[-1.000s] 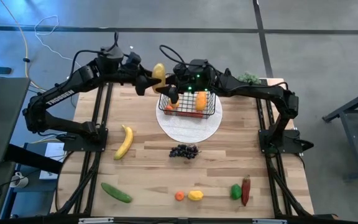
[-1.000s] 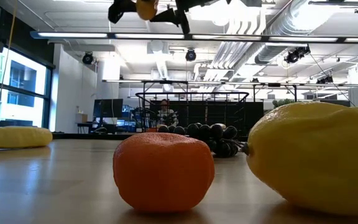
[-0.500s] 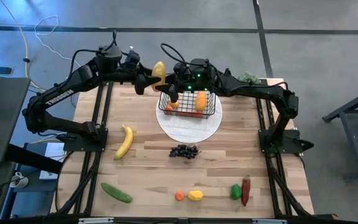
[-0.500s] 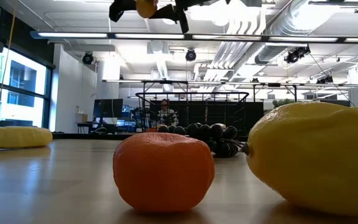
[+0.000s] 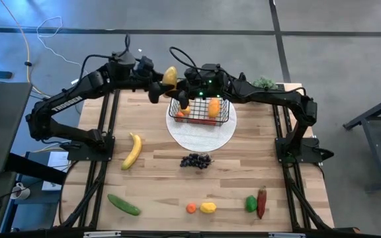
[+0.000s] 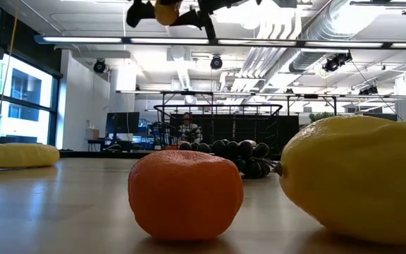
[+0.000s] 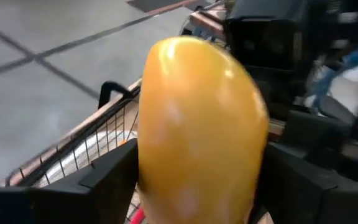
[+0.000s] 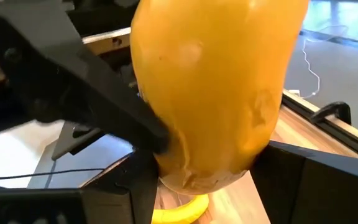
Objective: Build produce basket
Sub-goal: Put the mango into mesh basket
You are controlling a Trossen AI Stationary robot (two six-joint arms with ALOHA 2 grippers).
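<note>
The high view looks straight down on the whole table (image 5: 177,178) from well above. The low view sits at table-top height, just beside the orange (image 6: 185,194) and lemon (image 6: 358,180), facing level toward 12 o'clock across the table into the room. Each wrist view looks forward past its own fingers, very near the mango (image 7: 197,124). All four views share the mango; the high and low views also share the basket (image 5: 200,109) and grapes (image 5: 196,160)

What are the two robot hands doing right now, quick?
Left gripper: part open by the mango, up beside the basket.
Right gripper: by the same mango, over the basket's edge; it grips the mango.
</note>
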